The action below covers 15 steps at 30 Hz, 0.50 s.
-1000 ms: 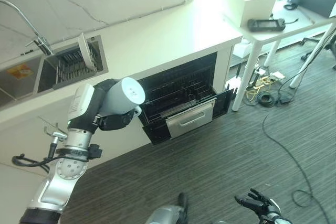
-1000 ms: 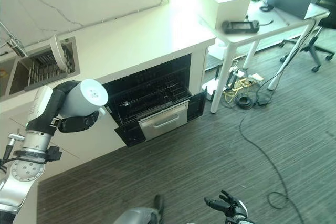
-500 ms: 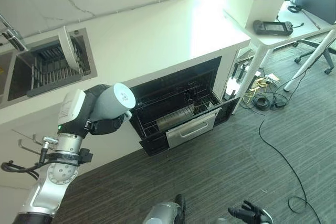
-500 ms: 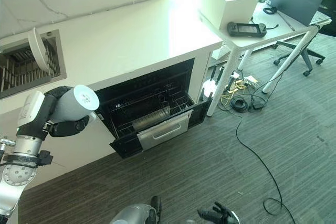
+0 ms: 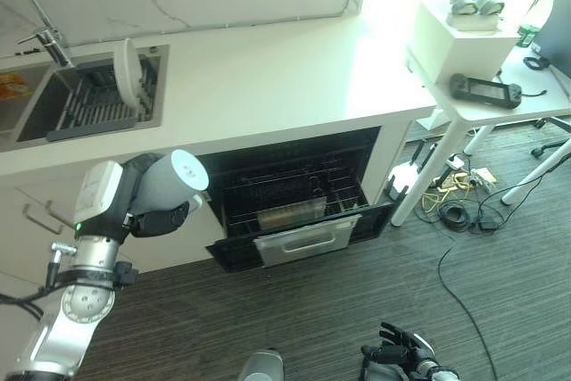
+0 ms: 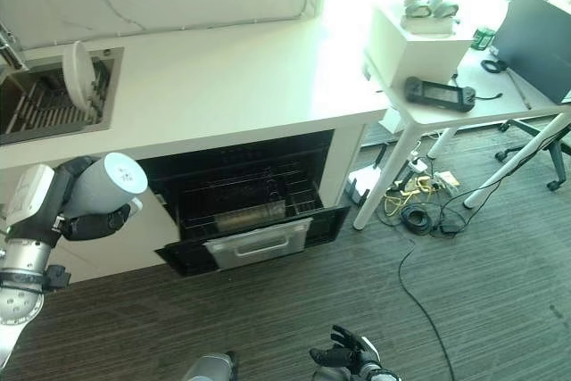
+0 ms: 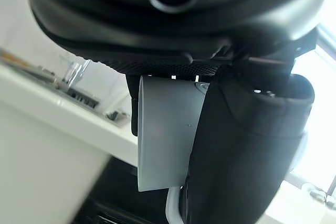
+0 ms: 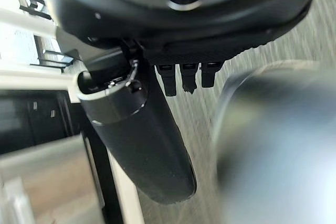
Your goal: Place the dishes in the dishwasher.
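My left hand [image 5: 153,223] is shut on a pale grey mug [image 5: 171,185], held on its side with the round base facing up towards the camera. In the left wrist view the thumb [image 7: 247,150] lies across the mug [image 7: 168,135]. The mug hangs in front of the cabinet, just left of the open dishwasher [image 5: 294,189], whose wire rack [image 5: 299,211] and lowered door [image 5: 294,243] stick out under the counter. A white plate [image 5: 126,76] stands on edge in the sink rack. My right hand [image 5: 403,355] is low over the floor, open, fingers spread.
The white counter [image 5: 285,78] runs above the dishwasher, with a sink [image 5: 85,104] and tap at its left end. A white side table [image 5: 500,104] with a box and a black controller stands to the right. Cables [image 5: 455,211] lie on the dark floor under it.
The whole picture has swung round, so the camera has moved and the dishwasher now shows more square-on. The left hand still holds the mug left of the dishwasher.
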Available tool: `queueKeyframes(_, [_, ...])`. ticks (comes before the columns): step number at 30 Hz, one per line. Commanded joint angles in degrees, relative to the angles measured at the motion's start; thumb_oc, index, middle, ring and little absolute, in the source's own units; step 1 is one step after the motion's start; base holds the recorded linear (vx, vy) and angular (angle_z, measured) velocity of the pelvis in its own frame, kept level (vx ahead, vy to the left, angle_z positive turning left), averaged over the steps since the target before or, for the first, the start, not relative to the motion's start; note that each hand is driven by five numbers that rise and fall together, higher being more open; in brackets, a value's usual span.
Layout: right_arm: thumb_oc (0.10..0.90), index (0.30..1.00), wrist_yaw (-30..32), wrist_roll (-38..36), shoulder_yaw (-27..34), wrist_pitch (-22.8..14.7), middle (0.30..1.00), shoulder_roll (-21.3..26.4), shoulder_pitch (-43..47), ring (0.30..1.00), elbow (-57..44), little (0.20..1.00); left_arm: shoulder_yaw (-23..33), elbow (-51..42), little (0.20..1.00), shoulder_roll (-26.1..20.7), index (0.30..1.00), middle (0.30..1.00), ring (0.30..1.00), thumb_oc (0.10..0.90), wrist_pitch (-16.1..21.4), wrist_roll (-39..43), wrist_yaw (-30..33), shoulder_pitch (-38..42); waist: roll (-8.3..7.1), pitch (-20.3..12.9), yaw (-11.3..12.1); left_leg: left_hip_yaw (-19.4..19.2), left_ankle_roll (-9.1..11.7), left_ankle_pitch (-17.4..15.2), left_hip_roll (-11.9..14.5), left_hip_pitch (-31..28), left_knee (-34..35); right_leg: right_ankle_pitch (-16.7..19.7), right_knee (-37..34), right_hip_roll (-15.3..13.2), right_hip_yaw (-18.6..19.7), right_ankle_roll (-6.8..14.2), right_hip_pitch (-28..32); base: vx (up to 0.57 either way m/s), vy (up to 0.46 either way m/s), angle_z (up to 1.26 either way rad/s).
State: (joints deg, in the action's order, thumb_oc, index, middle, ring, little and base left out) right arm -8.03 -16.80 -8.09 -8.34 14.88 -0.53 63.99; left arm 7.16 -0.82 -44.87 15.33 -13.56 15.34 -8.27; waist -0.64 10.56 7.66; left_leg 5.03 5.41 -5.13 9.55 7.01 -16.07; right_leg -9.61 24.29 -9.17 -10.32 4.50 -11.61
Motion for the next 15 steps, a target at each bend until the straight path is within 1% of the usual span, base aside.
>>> queueKeyframes(1, [0.800,0.900,1.0,-3.2,1.0,-3.0,0.900,3.2,1.4,0.900,0.2,0.900,3.3,-6.3,0.300,-1.3,0.300,0.300,0.300,0.400,4.2,2.5,0.9,11.6,1.79,-0.3,-2.4,-6.4,-0.4,-4.0,1.2,0.9,-1.1,-1.6,-7.1,-1.9,-1.7,4.0,6.3,-0.03,-0.268,0.57])
queueKeyframes(2, [0.800,0.900,1.0,-4.0,1.6,-3.3,0.900,3.1,1.3,0.900,0.6,0.900,2.5,-6.0,0.300,-1.3,0.300,0.300,0.300,0.400,4.7,2.7,0.9,12.5,1.99,-0.2,-2.7,-8.2,-0.2,-3.3,1.7,1.7,-1.1,-1.8,-7.1,-1.8,-3.0,3.7,6.4,-0.05,-0.214,0.68])
queueKeyframes(3, [0.800,0.900,1.5,-4.0,2.3,-3.4,0.900,2.9,1.2,0.900,1.1,0.900,1.9,-6.0,0.300,-1.2,0.300,0.300,0.300,0.400,5.0,2.9,0.9,13.5,2.54,-0.2,-2.8,-8.9,-0.1,-3.1,0.9,3.0,-1.1,-2.0,-7.1,-1.4,-4.0,3.7,6.4,0.00,-0.105,0.98])
queueKeyframes(4, [0.800,0.900,2.0,-4.0,2.4,-3.1,0.900,2.9,1.3,0.900,1.6,0.900,2.0,-6.4,0.300,-1.0,0.300,0.300,0.300,0.400,4.7,3.3,0.5,13.5,3.17,0.0,-2.4,-7.9,-0.1,-3.2,-0.7,3.8,-1.1,-2.2,-7.1,-0.7,-3.8,3.7,6.7,0.06,-0.039,1.03])
queueKeyframes(5, [0.800,0.900,2.7,-4.5,2.6,-2.6,0.900,2.9,1.4,0.900,1.9,0.900,2.1,-6.8,0.300,-0.6,0.300,0.300,0.300,0.400,4.7,3.4,0.2,13.2,3.60,-0.2,-2.2,-7.5,-0.1,-3.1,-1.6,4.6,-1.1,-2.4,-7.1,-0.1,-3.5,3.7,6.8,0.11,0.024,0.69])
queueKeyframes(7, [0.800,0.900,4.4,-5.3,3.2,-0.9,0.900,2.9,1.3,0.900,2.2,0.900,1.7,-7.1,0.300,-0.2,0.300,0.300,0.300,0.400,4.4,3.3,0.3,12.5,4.07,-0.6,-2.6,-7.3,-0.2,-3.0,-2.1,5.1,-1.1,-2.6,-7.1,0.7,-3.1,3.3,7.2,0.11,0.135,0.09])
queueKeyframes(8, [0.800,0.900,4.2,-4.8,4.4,-0.1,0.900,3.3,1.1,0.900,3.5,0.900,1.6,-6.7,0.300,0.2,0.300,0.300,0.300,0.400,4.2,4.1,0.6,12.0,4.18,-1.1,-2.5,-5.8,-0.6,-3.5,-3.7,4.5,-1.1,-2.7,-7.1,0.9,-2.5,3.0,7.3,0.12,0.244,-0.21])
queueKeyframes(10, [0.800,0.900,4.9,-4.0,5.7,-0.2,0.900,3.0,0.4,0.900,4.3,0.900,1.8,-6.2,0.300,1.1,0.300,0.300,0.300,0.400,4.7,5.2,-0.5,11.5,4.07,-1.7,-2.3,-5.7,-0.9,-4.4,-4.4,3.9,-1.1,-2.9,-7.1,0.1,-3.0,3.3,8.0,0.12,0.278,-0.06])
queueKeyframes(12, [0.800,0.900,6.2,-5.3,5.9,0.7,0.900,3.0,0.3,0.900,4.2,0.900,2.0,-5.8,0.300,1.4,0.300,0.300,0.300,0.400,5.0,5.0,-0.9,11.0,3.76,-1.9,-2.2,-4.5,-1.4,-5.4,-5.7,2.9,-1.1,-2.8,-7.1,-0.4,-2.6,3.8,8.4,0.08,0.259,0.23])
queueKeyframes(15, [0.800,0.900,6.3,-6.4,7.1,2.0,0.900,2.6,0.6,0.900,4.3,0.900,2.2,-6.1,0.300,1.3,0.300,0.300,0.300,0.400,5.4,3.6,-0.5,10.8,3.55,-2.0,-1.8,-3.8,-3.0,-6.8,-7.2,1.1,-1.1,-2.2,-7.1,-0.9,-2.6,4.5,9.9,0.09,0.215,0.02])
